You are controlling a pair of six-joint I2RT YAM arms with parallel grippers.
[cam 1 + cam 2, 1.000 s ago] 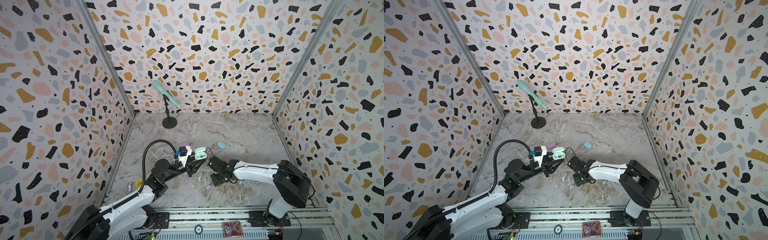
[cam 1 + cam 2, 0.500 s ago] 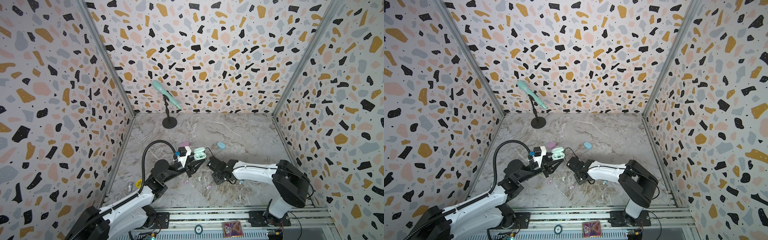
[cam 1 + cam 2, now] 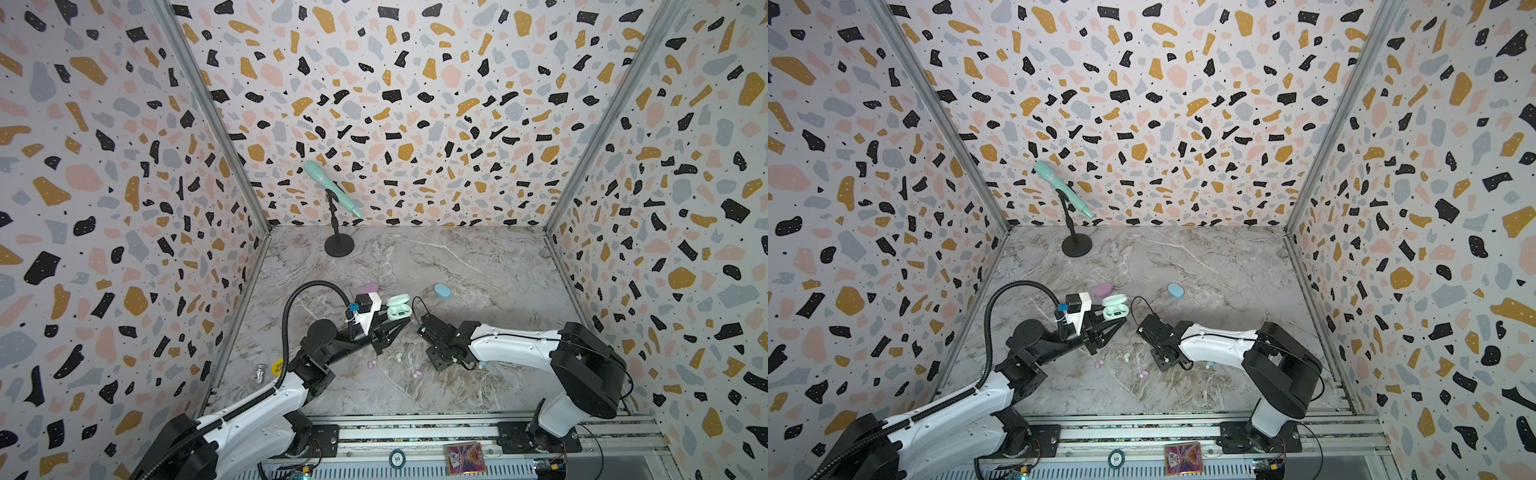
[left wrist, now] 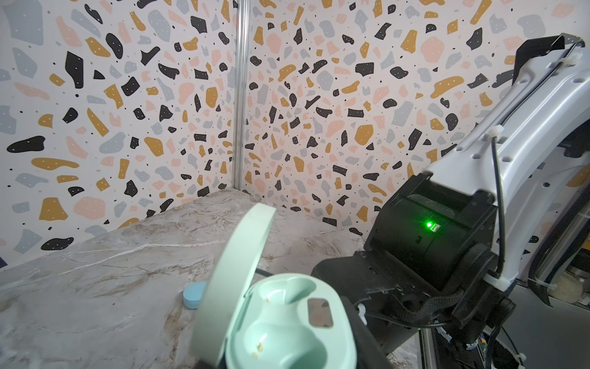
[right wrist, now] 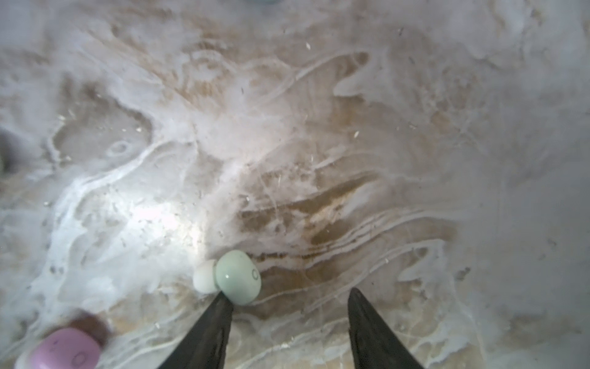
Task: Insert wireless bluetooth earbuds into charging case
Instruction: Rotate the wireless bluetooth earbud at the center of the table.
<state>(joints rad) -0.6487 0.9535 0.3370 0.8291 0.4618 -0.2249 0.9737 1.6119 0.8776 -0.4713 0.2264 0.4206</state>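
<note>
**Now: three cases, four loose buds counted, one case gripped**

Nearest us, on the front rail, we see one picture card and one round token. Just beyond, on the marble table, we count four earbuds in both top views: one pink bud, a second pink bud, one whitish bud and one light-blue bud just beside the right arm. All four lie outside any case.

Our right wrist view shows one mint earbud and one pink earbud; whether they are among those four we cannot tell. The right gripper holds its two fingers well parted with nothing between them, and one fingertip overlaps the mint earbud in view.

The left gripper is clamped on the one mint case, whose lid stands raised and whose two wells show gold contacts. Farther back we find one pink case, partly hidden behind the left wrist camera, and one blue case, closed. At the back wall stands one mint microphone on its black stand.
</note>
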